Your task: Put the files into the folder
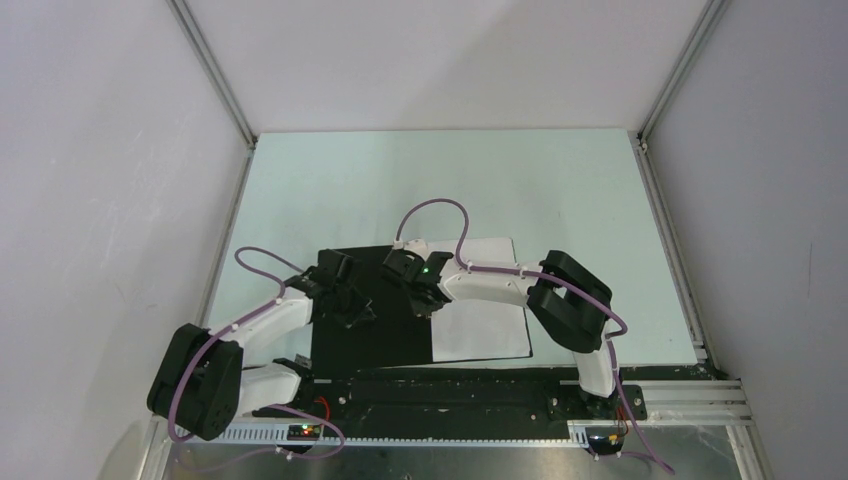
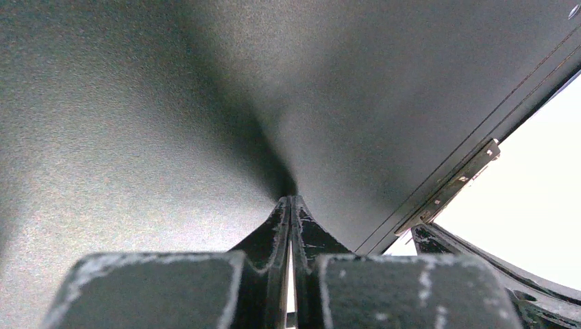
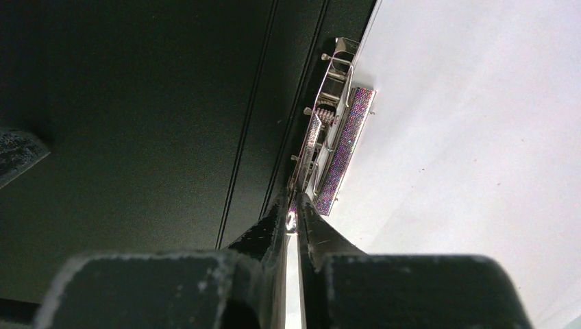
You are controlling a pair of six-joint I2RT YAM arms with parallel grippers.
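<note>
The folder [image 1: 365,345] lies open on the table, black inside up. The white files [image 1: 490,320] lie on its right half, beside the metal spine clip [image 3: 330,137]. My left gripper [image 1: 357,316] is shut and empty, its tips [image 2: 291,200] touching the black left flap [image 2: 137,123]. My right gripper [image 1: 427,300] is at the spine, and its jaws [image 3: 294,209] are closed on the near end of the clip, with a shiny metal bit between the tips. The files show white to the right of the clip in both wrist views [image 3: 473,137] [image 2: 541,199].
The pale green table [image 1: 450,180] has grey walls at the back and both sides. A black rail [image 1: 450,390] with the arm bases runs along the near edge. Purple cables loop above both arms. The right gripper's fingers [image 2: 473,250] show at the lower right of the left wrist view.
</note>
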